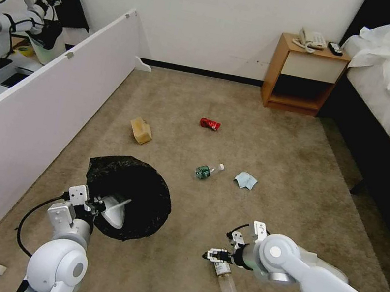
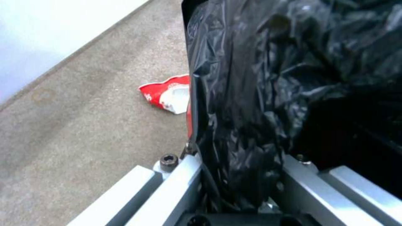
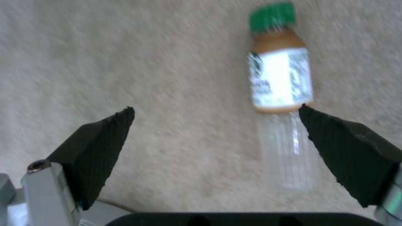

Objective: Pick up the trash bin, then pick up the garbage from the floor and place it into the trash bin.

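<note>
The trash bin (image 1: 129, 197), a small round bin lined with a crinkly black bag, is held off to the robot's left, tilted so its mouth faces the head camera. The left gripper (image 1: 95, 205) is clamped on the rim, its metal fingers (image 2: 184, 185) pinching bag and wall together; a sliver of red body shows beside the liner in the left wrist view. Something white lies inside the bin.

The right gripper (image 3: 215, 114) hangs low over the carpet with its jaws spread wide and holding nothing. One black pad (image 3: 347, 150) sits at the edge of a clear bottle (image 3: 280, 103) lying on its side — green cap, green-and-white label, a brown wrap near the neck.

That bottle looks light and nearly empty, with thin ribbed walls that would likely dent under pressure and a round body prone to rolling. The labelled band near the shoulder seems the stiffest, least slippery place to grip, across its width.

Counted on the floor (head view): two bottles, the near one (image 1: 224, 276) and a second bottle (image 1: 206, 171) farther out; one red can (image 1: 209, 124); one tan paper bag (image 1: 141, 130); one light blue cloth (image 1: 245, 180). The left wrist view adds one red-and-white paper cup (image 2: 169, 94) — crushed, lying just behind the bin.
</note>
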Available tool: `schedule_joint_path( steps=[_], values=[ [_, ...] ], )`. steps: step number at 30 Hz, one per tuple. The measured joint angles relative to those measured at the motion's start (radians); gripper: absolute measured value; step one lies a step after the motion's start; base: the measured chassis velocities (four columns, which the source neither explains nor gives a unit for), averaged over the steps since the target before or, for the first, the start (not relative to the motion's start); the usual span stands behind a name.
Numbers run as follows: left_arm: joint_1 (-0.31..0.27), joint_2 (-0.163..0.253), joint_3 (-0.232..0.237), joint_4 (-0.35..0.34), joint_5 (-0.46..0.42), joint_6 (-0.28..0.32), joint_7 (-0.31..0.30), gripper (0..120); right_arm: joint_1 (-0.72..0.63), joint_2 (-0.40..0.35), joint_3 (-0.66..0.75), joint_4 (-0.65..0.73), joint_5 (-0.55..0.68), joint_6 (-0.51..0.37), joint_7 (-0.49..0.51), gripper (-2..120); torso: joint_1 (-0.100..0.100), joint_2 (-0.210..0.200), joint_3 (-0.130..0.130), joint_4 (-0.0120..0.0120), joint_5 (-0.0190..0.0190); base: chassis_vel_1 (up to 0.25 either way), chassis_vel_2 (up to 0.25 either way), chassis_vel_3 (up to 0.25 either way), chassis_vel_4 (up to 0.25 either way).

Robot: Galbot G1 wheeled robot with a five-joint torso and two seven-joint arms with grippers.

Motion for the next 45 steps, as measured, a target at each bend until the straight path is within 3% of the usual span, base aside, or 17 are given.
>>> schedule_joint_path(
  steps=[15, 35, 45],
  values=[
    [-0.008, 0.014, -0.011, 0.011, -0.019, -0.007, 0.005, 0, 0.051, -0.01, -0.087, -0.044, -0.046, -0.015, -0.025, 100, 0.0, 0.0, 0.0, 0.0003, -0.0001, 0.0, 0.0, 0.0, 0.0],
    [-0.007, 0.063, -0.025, 0.021, -0.053, -0.013, 0.007, 0, 0.08, 0.088, -0.156, -0.184, -0.057, -0.022, -0.055, 100, 0.0, 0.0, 0.0, 0.0002, -0.0002, 0.0, 0.0, 0.0, 0.0],
    [-0.006, 0.064, -0.029, 0.024, -0.058, -0.015, 0.011, 0, 0.078, 0.114, -0.166, -0.24, -0.082, -0.022, -0.063, 100, 0.0, 0.0, 0.0, 0.0002, -0.0002, 0.0, 0.0, 0.0, 0.0]
  ],
)
